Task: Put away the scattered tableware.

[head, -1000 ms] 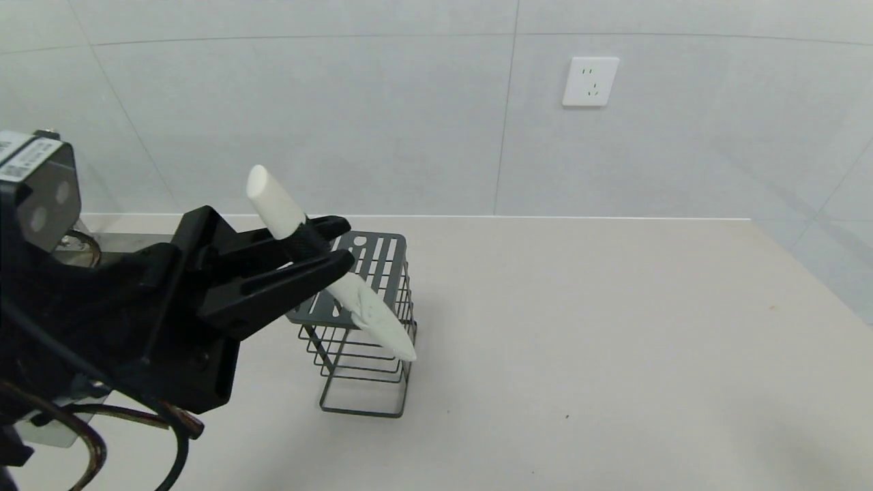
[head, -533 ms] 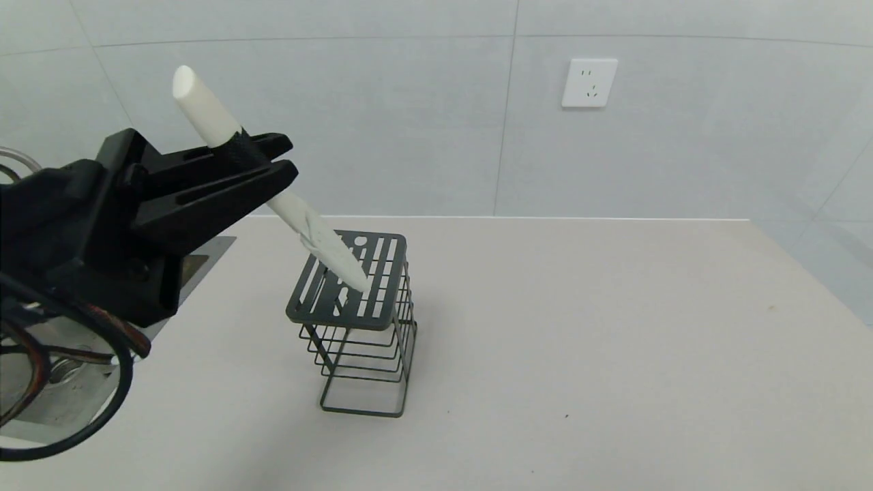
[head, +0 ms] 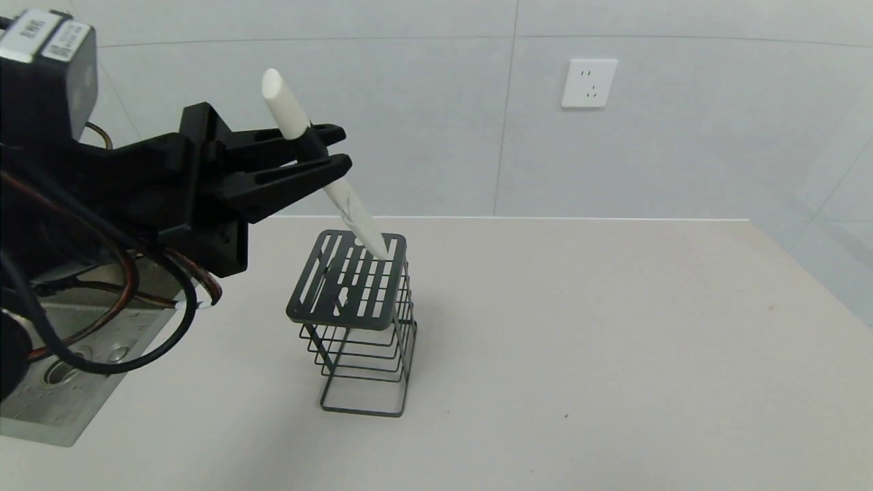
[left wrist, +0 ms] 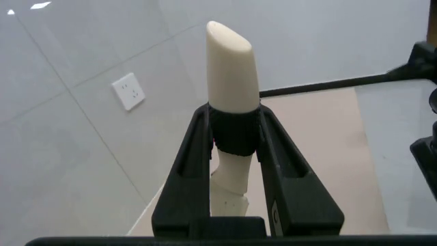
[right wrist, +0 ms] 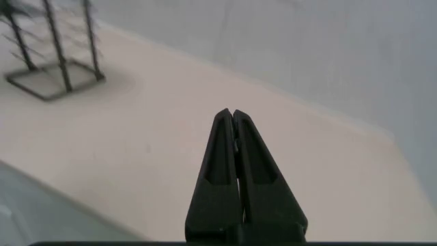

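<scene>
Grey wall tiles [head: 409, 123], large, smooth and matte, with thin grout lines; white square socket [head: 590, 82] at about 1 o'clock from the rack. Countertop [head: 614, 354] is pale beige, flat and faintly speckled, and meets the wall in a straight white line. A steel sink [head: 61, 382] is let into the counter at 8 o'clock of the rack.

Rack [head: 354, 320]: dark thin-wire cage, box-shaped and upright, capped by a flat slotted metal plate. It stands alone on the counter.

Knife [head: 320, 170]: white rounded handle, black band at the collar, white pointed blade with faint grey marbling. It hangs in the air, tilted, with the handle end toward 11 o'clock and the tip toward 5 o'clock. The tip sits at the plate's far right corner; whether it has entered a slot cannot be told.

Left gripper [head: 337, 146]: black plastic, long tapered fingers, pinching the knife at the black band. The left wrist view shows both fingers [left wrist: 198, 147] pressed against that band.

Right gripper [right wrist: 233, 119]: black, fingers pressed together with nothing between them, well above the bare counter, well apart from the rack [right wrist: 54, 41].

Open room: wide bare counter from 12 through 6 o'clock of the rack. The right counter edge is far off at 3 o'clock.
</scene>
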`<state>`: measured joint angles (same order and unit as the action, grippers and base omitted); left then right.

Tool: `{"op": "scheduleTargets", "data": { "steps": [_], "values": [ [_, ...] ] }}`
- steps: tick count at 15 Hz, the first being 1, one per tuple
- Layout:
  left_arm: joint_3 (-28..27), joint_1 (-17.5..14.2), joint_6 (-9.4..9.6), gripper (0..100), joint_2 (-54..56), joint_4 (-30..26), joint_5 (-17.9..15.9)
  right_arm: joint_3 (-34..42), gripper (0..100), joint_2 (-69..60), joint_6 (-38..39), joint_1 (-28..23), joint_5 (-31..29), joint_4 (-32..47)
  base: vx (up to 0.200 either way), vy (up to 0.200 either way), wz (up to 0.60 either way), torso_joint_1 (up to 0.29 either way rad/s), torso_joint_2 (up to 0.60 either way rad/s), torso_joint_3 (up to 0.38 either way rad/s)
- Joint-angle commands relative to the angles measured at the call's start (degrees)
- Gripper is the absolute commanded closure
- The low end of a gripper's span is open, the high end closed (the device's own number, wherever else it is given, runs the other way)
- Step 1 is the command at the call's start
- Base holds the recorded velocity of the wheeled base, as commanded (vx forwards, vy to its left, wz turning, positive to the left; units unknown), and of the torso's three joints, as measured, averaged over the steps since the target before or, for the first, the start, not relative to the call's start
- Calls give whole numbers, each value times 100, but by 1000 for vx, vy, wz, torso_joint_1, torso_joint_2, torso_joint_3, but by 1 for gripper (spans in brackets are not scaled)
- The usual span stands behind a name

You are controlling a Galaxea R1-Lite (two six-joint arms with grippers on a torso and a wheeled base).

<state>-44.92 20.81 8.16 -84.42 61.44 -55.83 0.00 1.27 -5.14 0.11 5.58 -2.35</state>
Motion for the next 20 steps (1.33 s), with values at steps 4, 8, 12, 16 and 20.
{"op": "scheduleTargets", "data": {
  "steps": [4,8,12,16,20],
  "values": [
    [-614,-112,2,100,-321,-633,-323,0,100,-127,514,-20,-497,200,0,0,0,0,0,0],
    [-1643,-341,11,100,-690,-1319,-420,0,100,-127,523,-20,-497,200,0,0,0,0,0,0],
    [-1186,-323,450,100,-655,-1433,-420,0,100,-127,514,-29,-506,200,0,0,0,0,0,0],
    [-1098,-262,556,100,-637,-1433,-420,0,100,-127,514,-29,-506,200,0,0,0,0,0,0],
    [-1080,-200,714,100,-716,-1433,-420,0,100,-127,514,-29,-514,200,0,0,0,0,0,0]
  ]
}}
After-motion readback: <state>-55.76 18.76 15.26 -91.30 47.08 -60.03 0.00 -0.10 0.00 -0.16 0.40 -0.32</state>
